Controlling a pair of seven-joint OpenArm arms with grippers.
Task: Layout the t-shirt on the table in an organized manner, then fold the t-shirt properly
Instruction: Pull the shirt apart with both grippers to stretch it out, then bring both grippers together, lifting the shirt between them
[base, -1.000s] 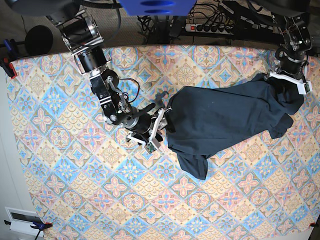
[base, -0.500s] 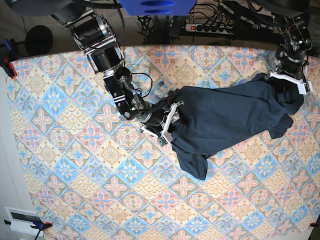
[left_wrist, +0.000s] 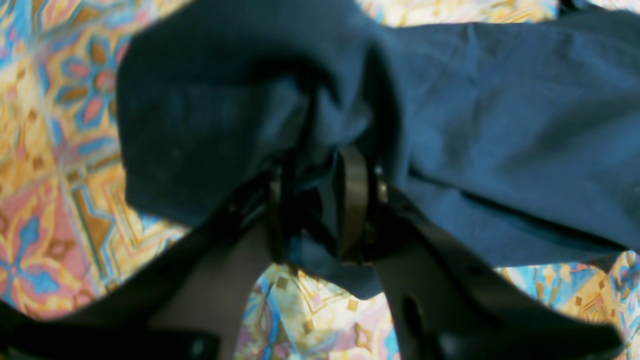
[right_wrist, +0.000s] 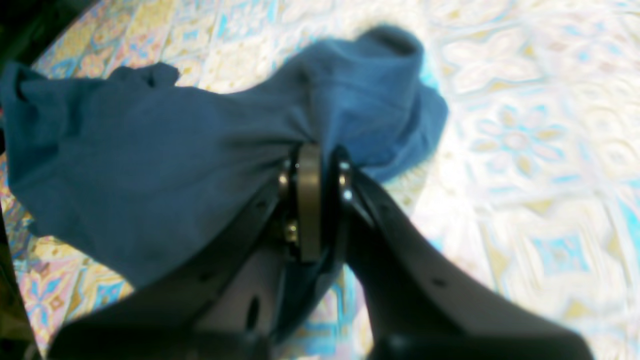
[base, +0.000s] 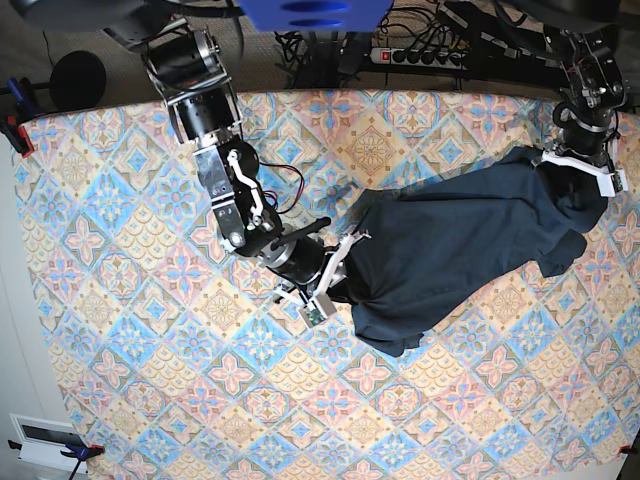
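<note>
Left wrist view: the left gripper (left_wrist: 320, 205) is clamped narrowly on a bunched fold of the navy t-shirt (left_wrist: 475, 120), cloth pinched between its fingers and draping away over the patterned table (left_wrist: 60, 150).

Right wrist view: the right gripper (right_wrist: 315, 200) is pinched tight on the t-shirt (right_wrist: 150, 170), fabric gathered at the fingertips; a rumpled lobe of cloth lies just beyond them on the table (right_wrist: 525, 125).

Base view: the t-shirt (base: 460, 250) lies stretched, creased and slanted across the right half of the table (base: 120, 330), between the two arms. The right gripper (base: 340, 270) grips its near-centre edge; the left gripper (base: 580, 165) holds the opposite end by the table's far right corner.
</note>
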